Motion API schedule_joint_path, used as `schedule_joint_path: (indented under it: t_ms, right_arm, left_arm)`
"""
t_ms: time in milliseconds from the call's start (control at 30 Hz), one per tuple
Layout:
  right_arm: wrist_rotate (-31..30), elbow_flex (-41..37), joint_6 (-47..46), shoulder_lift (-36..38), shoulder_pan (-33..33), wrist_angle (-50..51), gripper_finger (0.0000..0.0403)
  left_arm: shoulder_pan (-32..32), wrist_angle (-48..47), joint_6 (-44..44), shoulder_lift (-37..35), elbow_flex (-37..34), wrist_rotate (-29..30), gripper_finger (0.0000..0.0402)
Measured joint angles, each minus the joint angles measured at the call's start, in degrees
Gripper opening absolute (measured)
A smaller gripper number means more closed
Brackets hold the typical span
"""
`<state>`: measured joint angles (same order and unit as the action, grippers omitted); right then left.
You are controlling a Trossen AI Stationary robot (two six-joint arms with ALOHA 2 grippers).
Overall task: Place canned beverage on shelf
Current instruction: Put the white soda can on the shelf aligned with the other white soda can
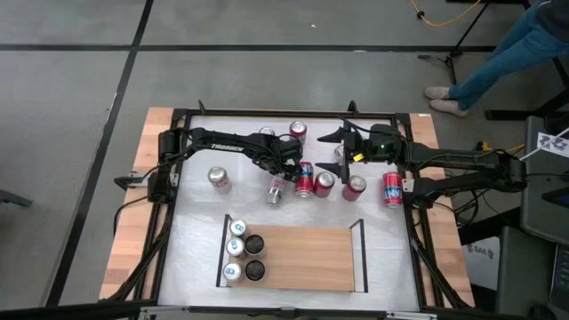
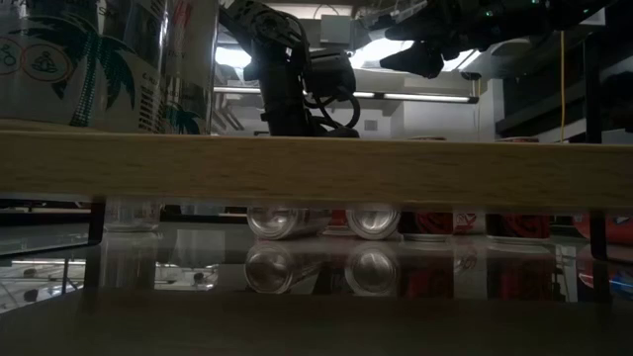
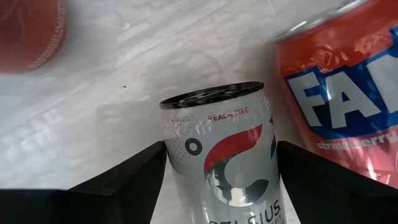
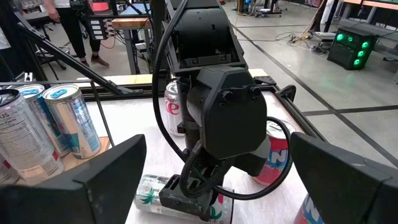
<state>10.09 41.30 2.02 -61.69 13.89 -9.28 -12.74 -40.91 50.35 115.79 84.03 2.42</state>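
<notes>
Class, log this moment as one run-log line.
left gripper: around lying silver can, unlifted | right gripper: open, waiting above table | shelf: five cans
</notes>
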Motion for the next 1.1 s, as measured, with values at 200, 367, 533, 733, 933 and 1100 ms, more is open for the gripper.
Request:
schedule_joint_path:
  t_ms: [200, 367, 533, 733, 933, 1100]
  right_arm:
    - [0.0, 0.0, 0.0, 0.0, 0.0, 0.0, 0.0386]
    - [0.0, 0.0, 0.0, 0.0, 0.0, 0.0, 0.0386]
    - [0.0, 0.0, 0.0, 0.0, 0.0, 0.0, 0.0386]
    - [0.0, 0.0, 0.0, 0.0, 0.0, 0.0, 0.0386]
    - [0.0, 0.0, 0.0, 0.0, 0.0, 0.0, 0.0386]
    - [0.0, 0.0, 0.0, 0.0, 0.0, 0.0, 0.0386]
  left_arm:
    - [0.0, 0.0, 0.0, 0.0, 0.0, -0.1, 0.0291]
    - [0.3, 0.1, 0.1, 0.0, 0.0, 2.4, 0.0291]
    - [1.3, 0.6, 0.1, 0.0, 0.0, 4.1, 0.0291]
    - [2.1, 0.7, 0.4, 0.0, 0.0, 5.8, 0.0291]
    - [1.9, 1.1, 0.3, 0.2, -0.3, 5.7, 0.0291]
    - [1.9, 2.2, -1.3, 0.5, -2.2, 2.9, 0.0291]
